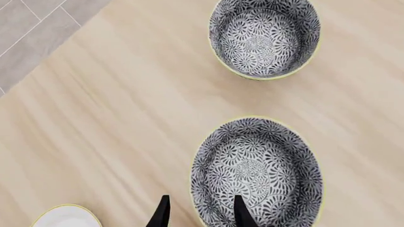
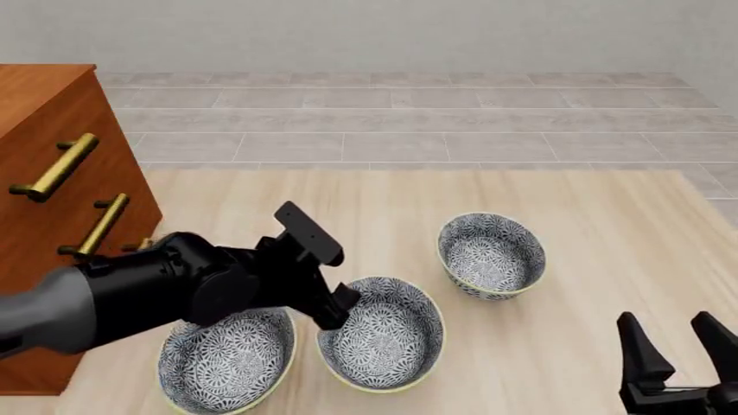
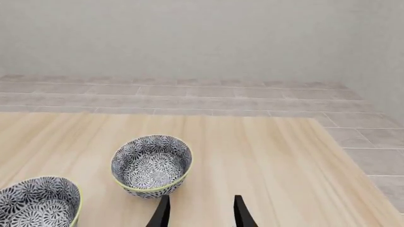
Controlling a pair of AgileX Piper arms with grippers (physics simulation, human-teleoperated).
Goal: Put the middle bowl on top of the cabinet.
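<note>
Three floral bowls stand on the table. The middle bowl is the near-centre one, upright. My left gripper is open at its left rim, one finger inside the bowl and one outside. In the right wrist view the middle bowl shows only in part, at the frame's edge. The cabinet stands at the table's left, behind the left arm. My right gripper is open and empty near the front right edge, well away from the bowls.
The left bowl sits close beside the middle one, partly under the left arm. The right bowl stands farther back. Part of the left bowl shows at the edge of the left wrist view.
</note>
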